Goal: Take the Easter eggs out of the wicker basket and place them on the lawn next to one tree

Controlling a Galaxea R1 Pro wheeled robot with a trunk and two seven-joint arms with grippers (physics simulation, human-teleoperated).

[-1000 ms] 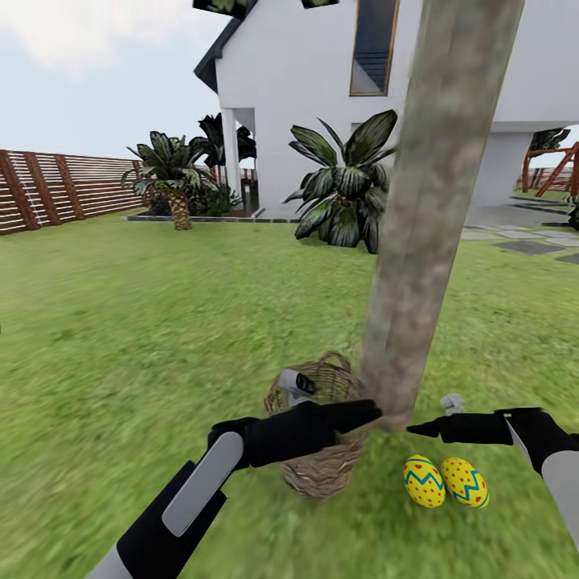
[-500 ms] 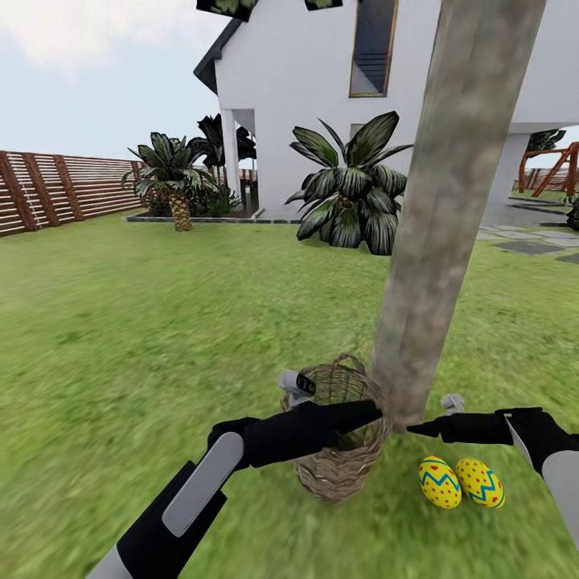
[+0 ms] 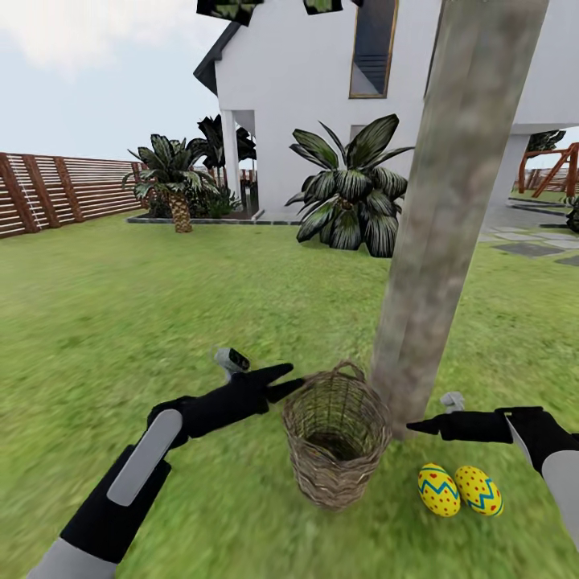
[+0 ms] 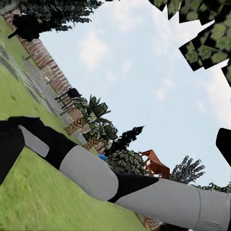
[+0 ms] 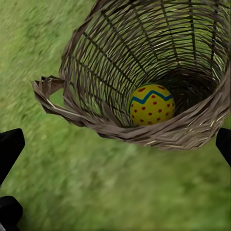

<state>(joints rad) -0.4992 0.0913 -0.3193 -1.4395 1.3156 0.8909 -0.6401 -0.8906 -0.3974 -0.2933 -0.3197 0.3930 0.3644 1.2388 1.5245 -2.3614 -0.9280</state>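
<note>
The wicker basket point(image 3: 336, 438) stands upright on the lawn point(image 3: 145, 314), right against the foot of the thick grey-brown tree point(image 3: 434, 241). One Easter egg point(image 5: 150, 104) lies at the basket's point(image 5: 86, 72) bottom in the right wrist view. Two more eggs point(image 3: 438, 490) point(image 3: 479, 490) lie side by side on the grass just right of the basket, near the trunk. My left gripper point(image 3: 294, 375) is open and empty, just off the basket's left rim. My right gripper point(image 3: 418, 427) hovers open over the grass between basket and eggs, its fingertips point(image 5: 9, 147) spread wide and pointing at the basket.
A white house point(image 3: 297, 104) with a big dark leafy bush point(image 3: 350, 193) stands beyond the tree. A short palm point(image 3: 173, 173) and a brown slatted fence point(image 3: 56, 189) lie far left. Paving stones point(image 3: 531, 241) show at the right. Wide open grass stretches to the left.
My left arm has pulled back from above the basket to its left side, leaving the opening uncovered. The head view shifted slightly earlier. The right arm and the eggs have stayed put.
</note>
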